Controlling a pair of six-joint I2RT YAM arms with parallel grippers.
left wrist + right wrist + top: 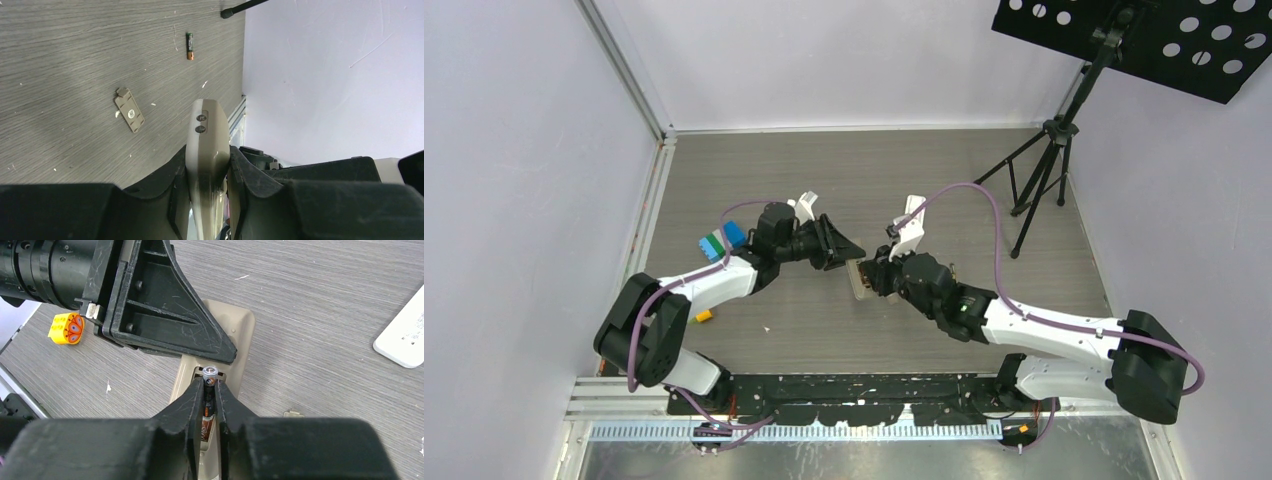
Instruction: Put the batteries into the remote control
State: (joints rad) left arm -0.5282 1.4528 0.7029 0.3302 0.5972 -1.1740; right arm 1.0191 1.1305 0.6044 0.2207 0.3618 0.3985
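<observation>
Beige-ish plastic is how the remote control (236, 327) came across. The left gripper (207, 155) had its jaws clamped on the remote's front and back faces. It was held up well clear of the table. The right gripper (210, 385) had its jaws pinched together on a battery (210, 373), right at the remote's open recess. The battery seemed tilted up rather than lying flat.

My worry: let go at that angle and the battery could sit cocked or pop back out of the remote. Pushing harder might twist the remote in the left jaws. Polarity I couldn't read at all.

Only the left wrist view showed a second battery (190, 46) on the table well beyond the remote's far end. It also showed the battery cover (129, 110) off to one side of the remote. The right wrist view showed the recess itself, plus a yellow block (66, 328) well off to the remote's side. From the top, the battery was hidden.
</observation>
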